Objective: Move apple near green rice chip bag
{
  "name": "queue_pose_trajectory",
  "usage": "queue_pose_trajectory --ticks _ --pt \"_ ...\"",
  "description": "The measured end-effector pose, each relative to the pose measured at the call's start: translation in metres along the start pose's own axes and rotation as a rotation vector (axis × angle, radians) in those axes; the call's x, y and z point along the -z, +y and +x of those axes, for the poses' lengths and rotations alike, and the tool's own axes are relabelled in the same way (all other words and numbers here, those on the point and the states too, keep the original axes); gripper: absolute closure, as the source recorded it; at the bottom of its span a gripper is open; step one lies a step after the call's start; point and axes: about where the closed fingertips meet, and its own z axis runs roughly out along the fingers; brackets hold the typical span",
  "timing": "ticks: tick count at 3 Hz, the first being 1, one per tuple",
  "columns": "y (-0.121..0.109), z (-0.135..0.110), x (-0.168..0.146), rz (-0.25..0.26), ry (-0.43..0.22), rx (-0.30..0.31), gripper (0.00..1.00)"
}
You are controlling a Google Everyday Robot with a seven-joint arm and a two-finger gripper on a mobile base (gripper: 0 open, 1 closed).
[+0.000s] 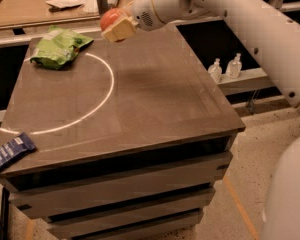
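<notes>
Your claw [116,28] hangs over far edge of table [155,104], at end of white arm [225,9] reaching in from right. Fingers clamped on apple [109,17]; tan pad [123,30] covers its near side, red top shows above. Apple off tabletop. Green rice chip bag [59,46] lies left of claw, slightly toward camera, flat on table, near apple but apart. Dark-blue wrapped bar [9,151] well away, left and toward camera, at front-left corner. Two small bottles [225,68] right of claw, on lower ledge.
</notes>
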Motion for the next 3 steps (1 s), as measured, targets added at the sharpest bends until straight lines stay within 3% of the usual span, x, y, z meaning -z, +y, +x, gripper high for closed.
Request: queue_pose_trajectory --ticks 2,3 --pt "-0.035 0.012 -0.087 0.077 -0.037 -0.029 1.00" --pt "-0.041 0.016 -0.131 0.066 -0.067 -0.040 1.00"
